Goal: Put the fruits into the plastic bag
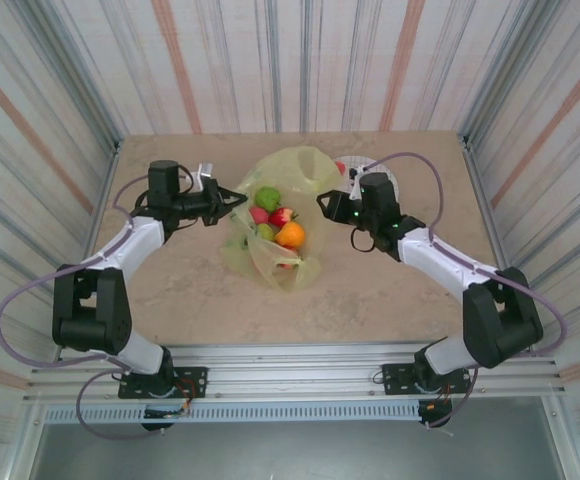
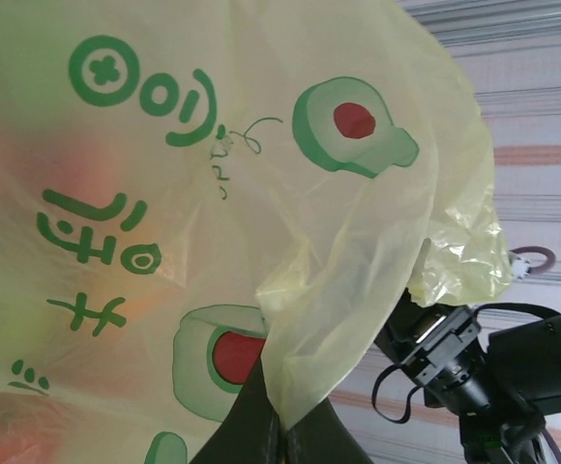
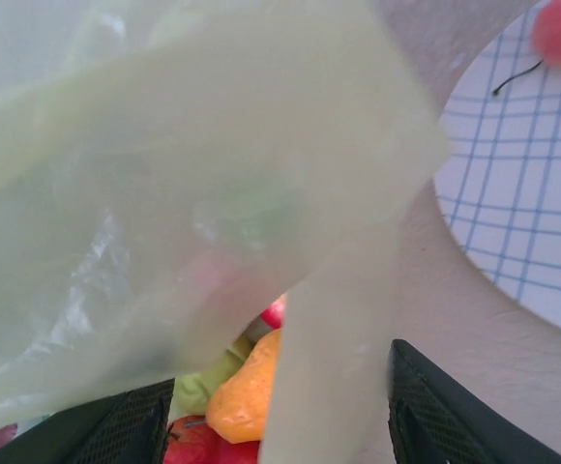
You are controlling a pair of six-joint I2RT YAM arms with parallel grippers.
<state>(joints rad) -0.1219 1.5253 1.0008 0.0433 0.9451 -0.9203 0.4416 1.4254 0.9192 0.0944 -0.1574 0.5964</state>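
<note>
Crinkly plastic bag film hangs close against both my wrist cameras, with the fruits piled inside it, mid-table.
My left gripper is clamped on the bag's edge; my right gripper has its jaws apart, with a bag strip hanging between them.

The plastic bag lies mid-table, with fruits heaped inside it. The left pincer is at its left edge and the right pincer at its right. Just far-right of the bag lies the plate, carrying a lone fruit.
</note>
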